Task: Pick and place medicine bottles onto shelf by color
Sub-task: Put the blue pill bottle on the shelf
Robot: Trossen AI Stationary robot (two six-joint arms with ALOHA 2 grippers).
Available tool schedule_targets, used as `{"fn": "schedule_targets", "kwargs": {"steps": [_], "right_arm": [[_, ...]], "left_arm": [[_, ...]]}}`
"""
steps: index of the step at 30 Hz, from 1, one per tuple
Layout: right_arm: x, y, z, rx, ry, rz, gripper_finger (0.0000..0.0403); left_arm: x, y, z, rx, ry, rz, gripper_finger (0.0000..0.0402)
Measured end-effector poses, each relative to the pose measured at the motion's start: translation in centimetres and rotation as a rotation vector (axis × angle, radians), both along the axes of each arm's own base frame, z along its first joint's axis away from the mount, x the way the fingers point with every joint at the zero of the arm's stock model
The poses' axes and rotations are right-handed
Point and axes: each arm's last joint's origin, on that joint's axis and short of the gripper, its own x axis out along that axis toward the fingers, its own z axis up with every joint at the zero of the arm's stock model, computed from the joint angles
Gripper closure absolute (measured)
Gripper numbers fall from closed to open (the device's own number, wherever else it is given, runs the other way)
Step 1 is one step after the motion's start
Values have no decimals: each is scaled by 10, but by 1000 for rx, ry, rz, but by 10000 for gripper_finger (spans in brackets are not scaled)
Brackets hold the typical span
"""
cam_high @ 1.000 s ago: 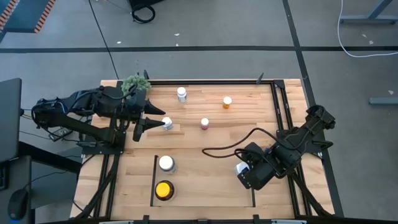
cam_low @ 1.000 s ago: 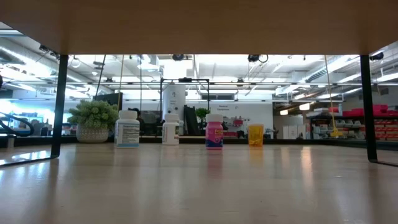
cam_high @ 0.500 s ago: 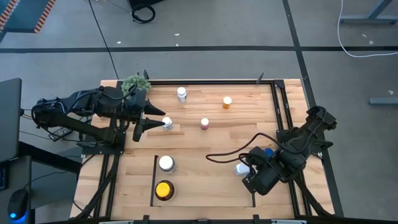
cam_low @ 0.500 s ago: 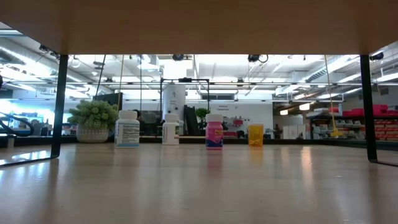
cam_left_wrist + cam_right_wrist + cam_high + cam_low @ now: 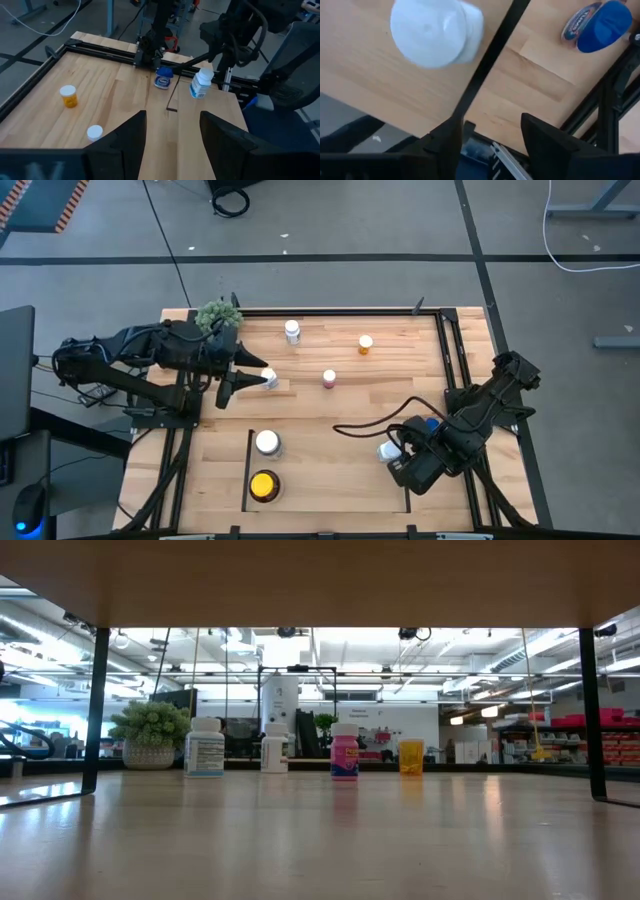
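My right gripper is open at the near right, just beside a white bottle that stands on top of the shelf, close to its right black rail. In the right wrist view the bottle lies ahead of the open fingers, untouched. A blue bottle sits outside that rail. A white-capped bottle and a yellow-capped one stand at the shelf's left rail. My left gripper is open at the far left, by a white bottle; nothing is between its fingers.
A white bottle, an orange one and a pink white-capped one stand on the far half of the table. A green plant ball sits at the far left corner. Black frame rails run along the table's edges.
My right gripper has drawn back a little from the white bottle toward the table's near right corner. The bottle stays standing by the shelf's right rail.
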Motion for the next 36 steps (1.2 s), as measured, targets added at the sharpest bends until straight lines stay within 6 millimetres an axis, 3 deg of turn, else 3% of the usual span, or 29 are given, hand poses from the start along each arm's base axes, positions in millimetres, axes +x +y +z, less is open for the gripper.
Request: {"fn": "schedule_targets", "kwargs": {"steps": [7,13,22,26,32,36], "right_arm": [[-5,6,-1,-6,2,16,245],[2,1,1,-12,-44,35,244],[11,-23,57,-37,-306,92,230],[9,-44,60,-112,-343,87,230],[13,-95,35,-225,-244,35,217],[0,-127,20,-250,-175,-13,184]], "left_arm": [[-1,-5,0,0,0,-28,211],[0,-5,0,1,0,-28,214],[0,-5,0,-7,0,-25,214],[0,-5,0,-7,-1,-25,216],[0,-5,0,-8,-2,-22,217],[0,-5,0,-23,-1,-16,218]]}}
